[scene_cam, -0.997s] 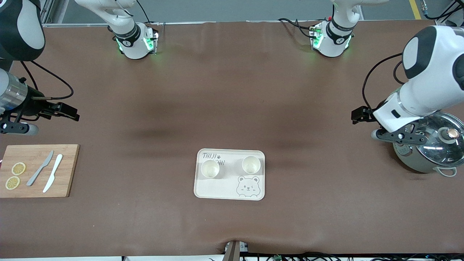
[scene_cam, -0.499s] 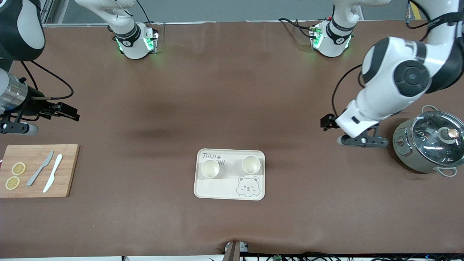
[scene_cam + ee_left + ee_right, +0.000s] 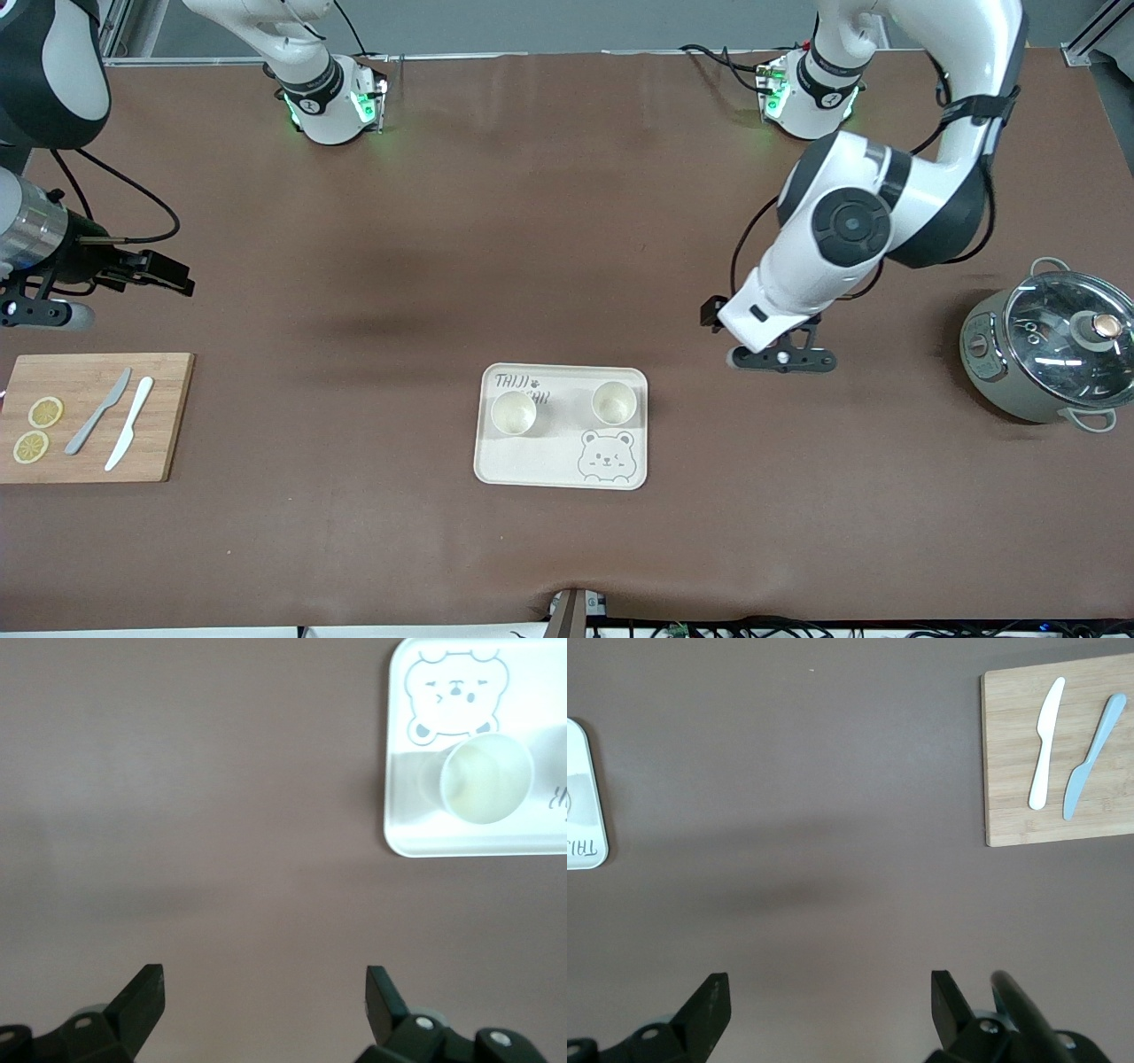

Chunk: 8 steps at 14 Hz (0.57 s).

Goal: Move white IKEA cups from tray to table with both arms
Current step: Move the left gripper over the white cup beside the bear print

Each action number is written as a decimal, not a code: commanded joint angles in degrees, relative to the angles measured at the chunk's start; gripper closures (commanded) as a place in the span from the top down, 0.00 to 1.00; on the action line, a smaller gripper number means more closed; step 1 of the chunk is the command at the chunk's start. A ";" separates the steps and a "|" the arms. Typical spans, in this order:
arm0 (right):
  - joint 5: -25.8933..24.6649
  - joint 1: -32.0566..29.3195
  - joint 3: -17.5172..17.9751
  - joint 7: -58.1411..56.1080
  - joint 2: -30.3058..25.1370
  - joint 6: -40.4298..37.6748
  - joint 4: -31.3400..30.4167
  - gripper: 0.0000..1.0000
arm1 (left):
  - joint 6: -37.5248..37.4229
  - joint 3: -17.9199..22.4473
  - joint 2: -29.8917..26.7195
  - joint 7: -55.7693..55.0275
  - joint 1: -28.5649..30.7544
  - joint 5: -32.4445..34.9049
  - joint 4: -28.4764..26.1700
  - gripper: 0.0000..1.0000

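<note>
Two white IKEA cups stand upright on a cream bear tray (image 3: pixel 532 461) in the middle of the table. One cup (image 3: pixel 514 413) is toward the right arm's end and the other cup (image 3: pixel 614 402) toward the left arm's end. My left gripper (image 3: pixel 780 360) hangs open over bare table beside the tray, toward the left arm's end. The left wrist view shows its open, empty gripper (image 3: pixel 264 992), the nearer cup (image 3: pixel 486 780) and the tray (image 3: pixel 407 828). My right gripper (image 3: pixel 40 312) waits, open and empty (image 3: pixel 826 997), over the table by the cutting board.
A grey lidded pot (image 3: pixel 1050 346) stands at the left arm's end. At the right arm's end lies a wooden cutting board (image 3: pixel 168 443) with a grey knife (image 3: pixel 99 410), a white knife (image 3: pixel 129 434) and two lemon slices (image 3: pixel 45 412).
The left arm has swung away from over the pot toward the tray, its gripper still open. The right arm, the cups and the tray have not moved.
</note>
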 commanded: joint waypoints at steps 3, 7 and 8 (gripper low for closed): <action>0.44 -0.01 0.13 0.81 -1.62 0.29 -1.41 1.00 | -0.13 0.22 7.29 -1.44 -2.99 2.79 7.52 1.00; 0.44 -0.01 0.13 0.81 -1.70 0.21 -1.41 1.00 | 3.37 0.40 11.07 -4.42 -4.66 3.05 10.34 1.00; 0.44 -0.01 0.13 0.72 -1.70 0.12 -1.41 1.00 | 4.78 0.57 11.86 -4.95 -5.27 3.14 10.86 1.00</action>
